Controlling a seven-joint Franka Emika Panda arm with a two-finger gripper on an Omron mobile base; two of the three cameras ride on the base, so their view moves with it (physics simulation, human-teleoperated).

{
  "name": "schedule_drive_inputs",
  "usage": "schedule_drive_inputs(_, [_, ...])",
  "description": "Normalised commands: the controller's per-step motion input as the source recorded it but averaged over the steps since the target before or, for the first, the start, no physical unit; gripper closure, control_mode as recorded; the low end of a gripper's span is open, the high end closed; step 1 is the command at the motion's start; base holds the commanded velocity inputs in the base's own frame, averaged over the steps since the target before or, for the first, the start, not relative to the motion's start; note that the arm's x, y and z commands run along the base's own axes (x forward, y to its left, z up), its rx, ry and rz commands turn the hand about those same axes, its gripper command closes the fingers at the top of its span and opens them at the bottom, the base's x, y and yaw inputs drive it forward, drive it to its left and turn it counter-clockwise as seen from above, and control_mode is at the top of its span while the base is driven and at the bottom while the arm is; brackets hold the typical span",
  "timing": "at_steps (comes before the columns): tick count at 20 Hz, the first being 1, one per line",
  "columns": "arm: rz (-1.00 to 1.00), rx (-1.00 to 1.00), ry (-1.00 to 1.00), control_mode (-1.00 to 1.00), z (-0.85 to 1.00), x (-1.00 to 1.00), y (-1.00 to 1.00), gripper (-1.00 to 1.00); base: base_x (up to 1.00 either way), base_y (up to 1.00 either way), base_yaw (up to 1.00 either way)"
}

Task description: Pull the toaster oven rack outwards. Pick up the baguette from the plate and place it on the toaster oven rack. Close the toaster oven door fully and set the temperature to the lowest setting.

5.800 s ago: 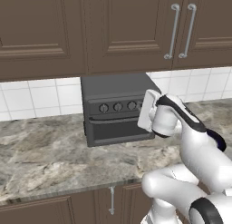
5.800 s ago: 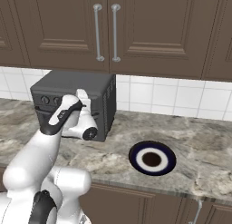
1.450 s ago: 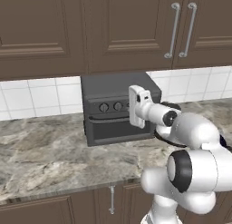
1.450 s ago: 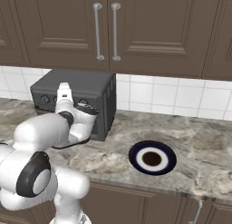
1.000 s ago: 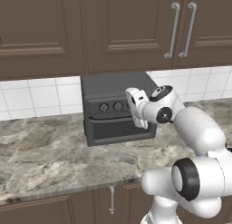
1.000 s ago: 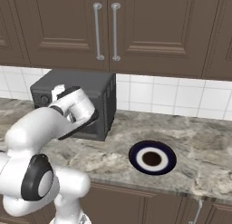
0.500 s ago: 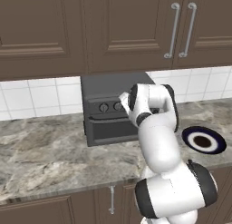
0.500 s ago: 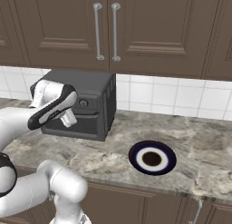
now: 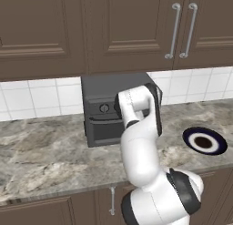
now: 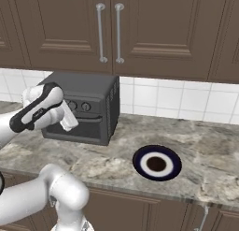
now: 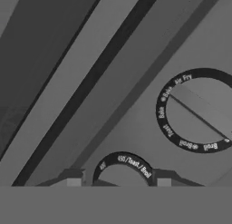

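Observation:
The dark grey toaster oven (image 10: 91, 92) stands on the counter against the tiles, and its toaster oven door (image 10: 79, 127) is closed. The rack and the baguette are hidden from view. My gripper (image 10: 69, 120) is pressed up against the knob row. In the hand view the gripper (image 11: 118, 181) is open, its fingertips (image 11: 72, 180) standing either side of a knob dial (image 11: 122, 166) marked 450, Toast and Broil, apart from it. Up and to the right is a second dial (image 11: 199, 110) reading Air Fry and Bake. The round blue plate (image 10: 156, 163) lies empty on the counter to the oven's right.
My own arm (image 9: 139, 142) rises in front of the toaster oven (image 9: 113, 89) and covers most of its knobs; one knob (image 9: 104, 108) shows. The plate (image 9: 205, 140) is on the right. Brown wall cabinets (image 9: 127, 28) hang above, cabinet doors run below the marble counter (image 9: 41, 151).
The arm has swung upright in front of the oven, and the hand has slid left along the knob row. Oven, door and plate are unmoved.

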Motion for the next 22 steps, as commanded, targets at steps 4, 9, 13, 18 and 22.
schedule_drive_inputs(4, [0.18,-0.8,0.39,-1.0,-0.56,0.44,-1.0,1.0,0.0,0.0,0.0])
schedule_drive_inputs(9, [0.15,-0.91,0.44,-1.0,-0.51,0.42,-0.92,1.0,0.0,0.0,0.0])
schedule_drive_inputs(13, [0.16,-1.0,0.4,-1.0,-0.36,0.43,-0.67,1.0,0.0,0.0,0.0])
schedule_drive_inputs(18, [0.18,-1.0,0.35,-1.0,-0.33,0.49,-0.71,1.0,0.0,0.0,0.0])
schedule_drive_inputs(22, [0.21,-1.0,0.28,-1.0,-0.29,0.52,-0.62,1.0,0.0,0.0,0.0])
